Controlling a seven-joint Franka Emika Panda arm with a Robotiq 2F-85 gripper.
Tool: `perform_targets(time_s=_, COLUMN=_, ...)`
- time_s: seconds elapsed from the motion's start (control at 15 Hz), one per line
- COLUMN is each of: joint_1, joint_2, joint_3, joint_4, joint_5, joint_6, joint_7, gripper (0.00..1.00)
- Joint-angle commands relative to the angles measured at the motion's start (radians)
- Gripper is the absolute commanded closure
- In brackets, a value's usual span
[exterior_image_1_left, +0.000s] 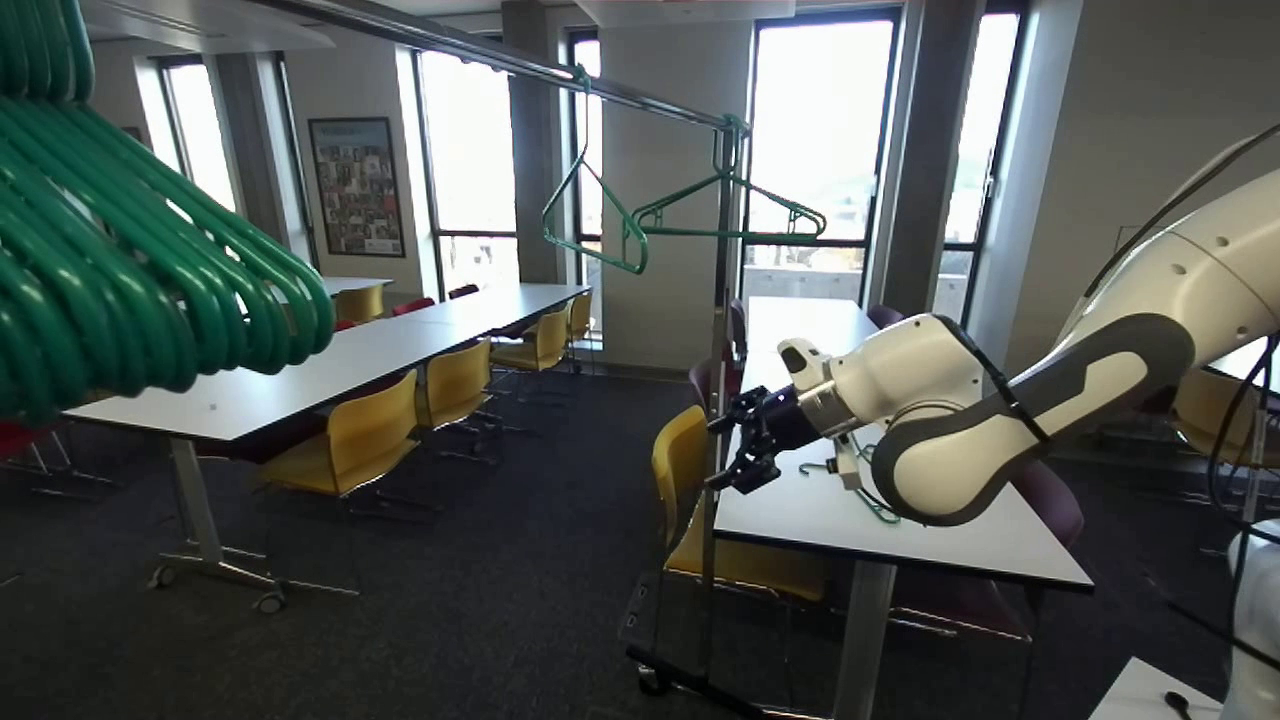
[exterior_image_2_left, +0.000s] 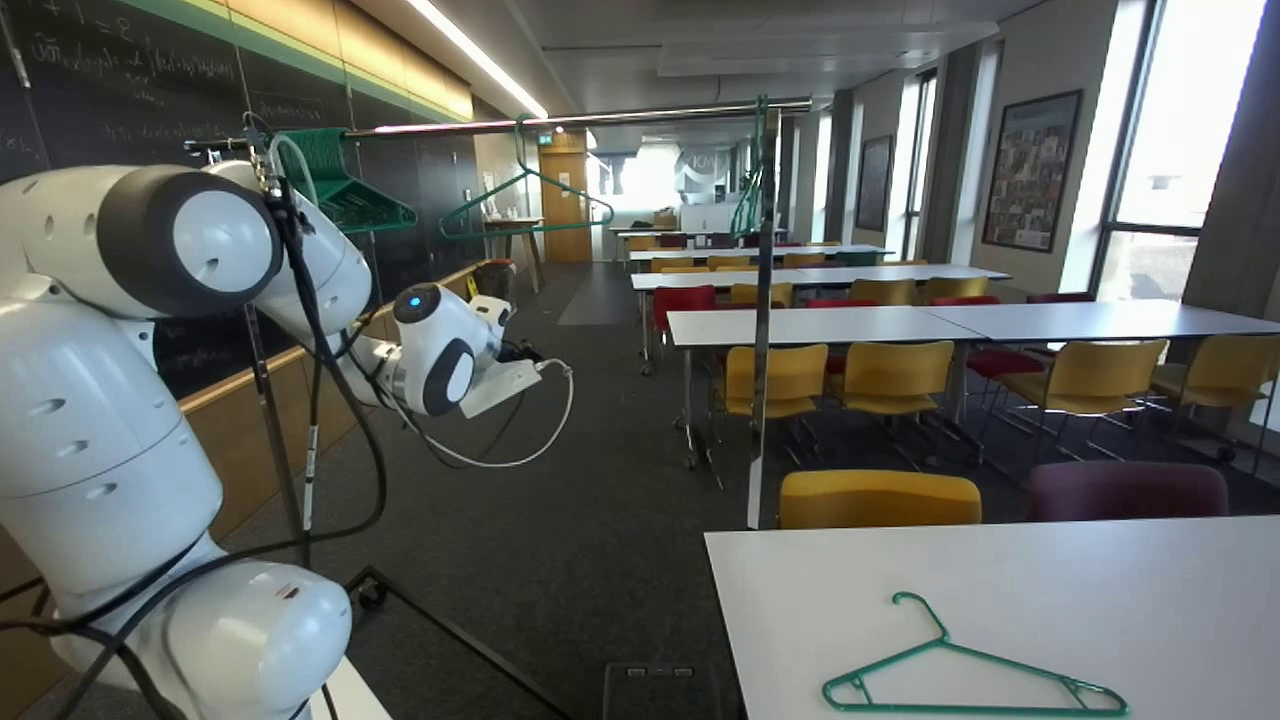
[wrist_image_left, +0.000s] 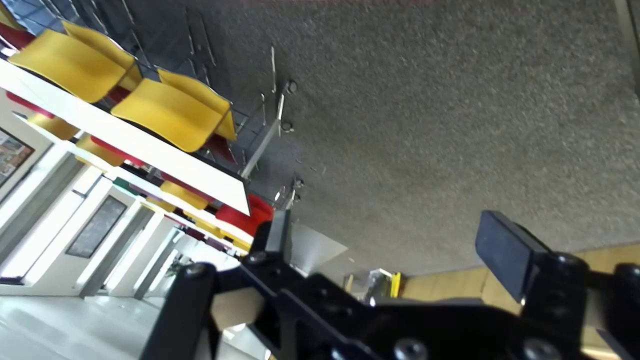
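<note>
1. Green hanger (exterior_image_2_left: 943, 641) lies flat on the white table (exterior_image_2_left: 800, 600) nearest the camera in an exterior view, its hook pointing away from that camera; in an exterior view from elsewhere the arm (exterior_image_1_left: 905, 385) partly hides it.
2. A yellow chair (exterior_image_2_left: 880, 500) and a purple chair (exterior_image_2_left: 1128, 492) stand along the far side of that table.
3. The room has a dark carpeted floor (exterior_image_2_left: 560, 530), with long white tables (exterior_image_1_left: 430, 332) and yellow and red chairs in rows.
4. Tall windows (exterior_image_1_left: 820, 120) and a framed poster (exterior_image_1_left: 355, 187) mark one wall; opposite runs a blackboard (exterior_image_2_left: 120, 90) with chalk writing, wooden panelling (wrist_image_left: 450, 285) below it.
5. A metal rail (exterior_image_2_left: 650, 114) on an upright post (exterior_image_2_left: 764, 350) carries more hangers: a tight bunch of green hangers (exterior_image_2_left: 335, 185) at one end, a lone hanger (exterior_image_2_left: 526, 172) hanging apart from them, and an end hanger (exterior_image_1_left: 765, 236) by the post.
6. A dark bin (exterior_image_2_left: 495, 282) stands well back near the panelling; its contents are too small to tell.
7. The gripper (wrist_image_left: 392, 242) has its fingers wide apart, carpet and panelling showing between them; it sits lower than the rail.
</note>
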Motion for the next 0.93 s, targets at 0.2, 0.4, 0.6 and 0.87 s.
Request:
perform_targets(time_s=0.2, joint_1=0.328, joint_2=-0.096, joint_3=-0.242, joint_4=-0.046, joint_5=-0.026, joint_6=0.232, joint_7=0.120, gripper=0.00)
perform_targets(time_s=0.4, joint_1=0.204, joint_2=-0.175, joint_3=-0.192, joint_4=0.031, joint_5=0.010, joint_6=0.170, joint_7=0.064, gripper=0.00)
perform_targets(time_s=0.6, joint_1=0.115, joint_2=-0.233, joint_3=-0.146, joint_4=0.087, joint_5=-0.005, joint_6=0.165, joint_7=0.045, gripper=0.00)
perform_targets(time_s=0.87, joint_1=0.142, joint_2=-0.241, joint_3=-0.163, joint_4=0.095, joint_5=-0.006, joint_6=0.156, joint_7=0.073, gripper=0.00)
